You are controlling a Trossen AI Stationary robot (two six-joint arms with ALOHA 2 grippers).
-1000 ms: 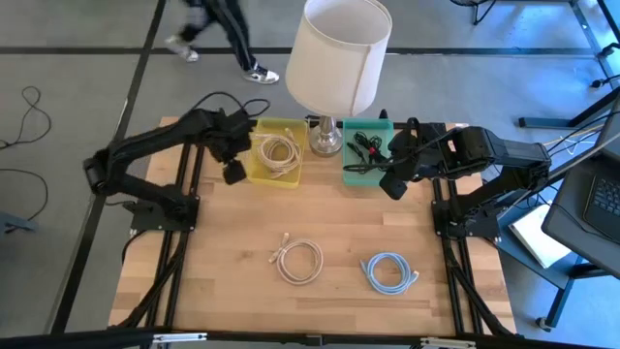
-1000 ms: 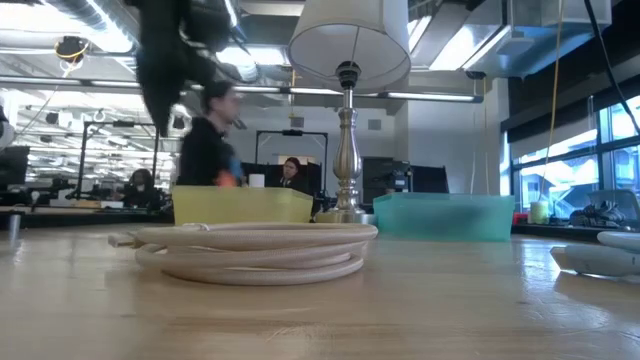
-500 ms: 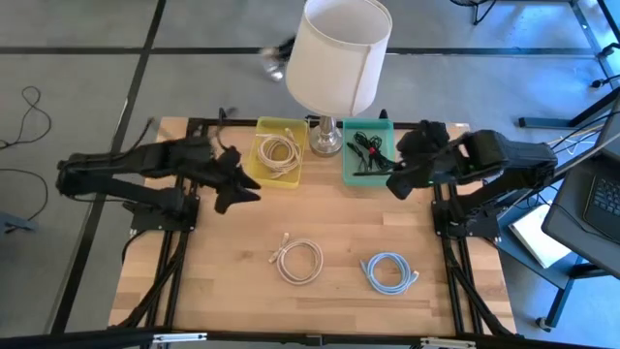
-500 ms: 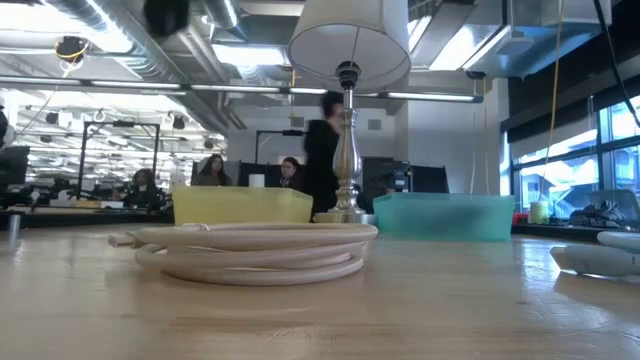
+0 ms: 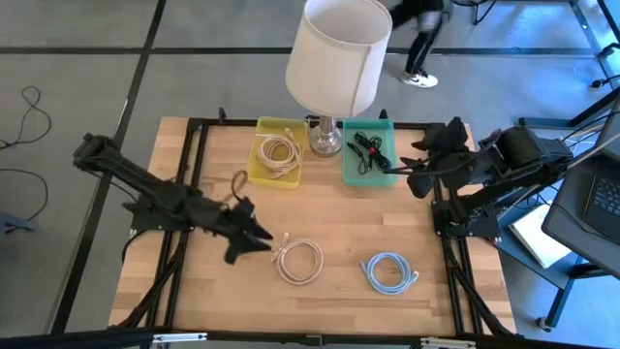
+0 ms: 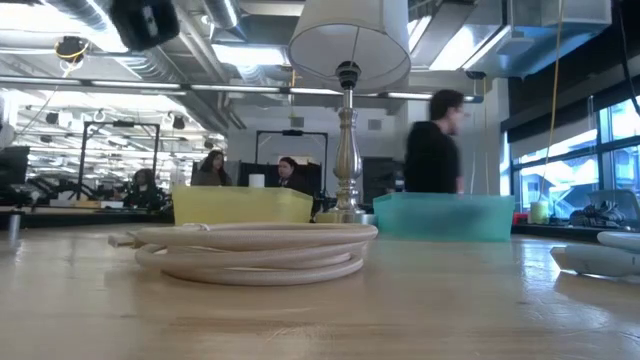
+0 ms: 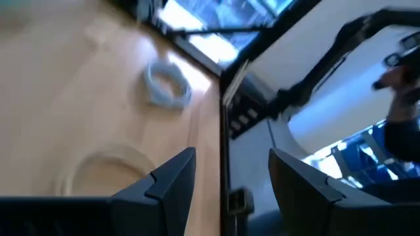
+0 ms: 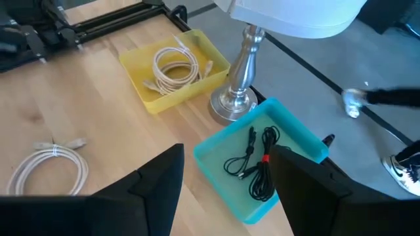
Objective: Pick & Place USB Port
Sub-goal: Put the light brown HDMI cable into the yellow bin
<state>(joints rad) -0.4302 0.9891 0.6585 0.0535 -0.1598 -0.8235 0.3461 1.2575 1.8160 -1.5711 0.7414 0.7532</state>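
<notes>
- The coiled cream-white USB cable [image 5: 298, 260] lay near-centre on the table; likely light, floppy, best pinched across its bundled loops.
- The left gripper [image 5: 260, 236], fingers parted and empty, hovered just left of it.
- The right gripper [image 8: 223, 190] waited unclenched by the teal plastic bin [image 5: 366, 173].

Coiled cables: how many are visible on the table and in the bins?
4. A white cable and a blue cable lie on the table, a cream cable in the yellow bin, a black cable in the teal bin.
</notes>
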